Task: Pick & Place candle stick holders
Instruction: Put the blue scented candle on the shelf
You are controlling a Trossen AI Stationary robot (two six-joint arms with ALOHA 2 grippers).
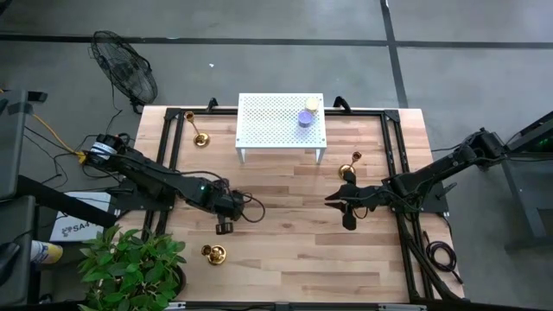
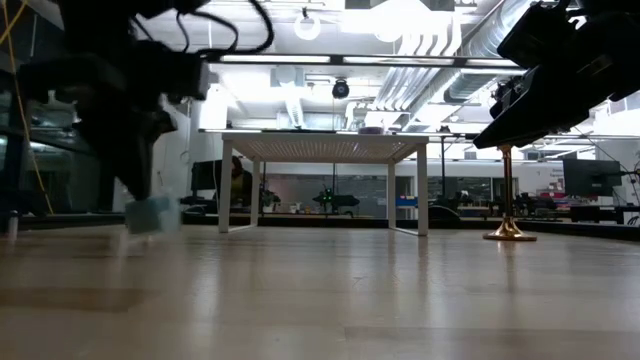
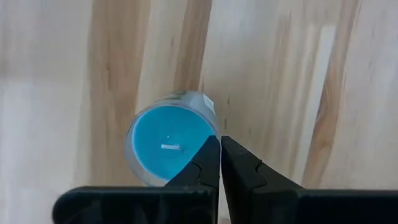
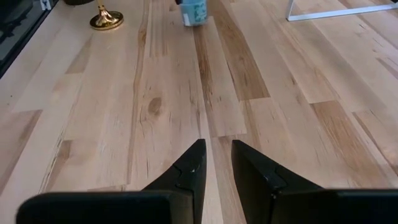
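The three candle stick holders (image 1: 200,136) (image 1: 213,253) (image 1: 349,166) stand upright, stems vertical. The left hand (image 3: 220,163) is clenched beside the blue candle (image 3: 169,142), gripping its rim. The right hand (image 4: 217,163) hangs slightly parted, empty.

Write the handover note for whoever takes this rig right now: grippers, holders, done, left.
Left gripper: shut, tips at the rim of the blue candle; it pinches the rim.
Right gripper: slightly open, empty, above bare table near the right holder.
Holders: all three upright on the table, none held. The other two are the far-left holder and the near-left holder.
White stand: carries only a purple candle and a yellow candle.
Done: no holder picked.
Left: all three.
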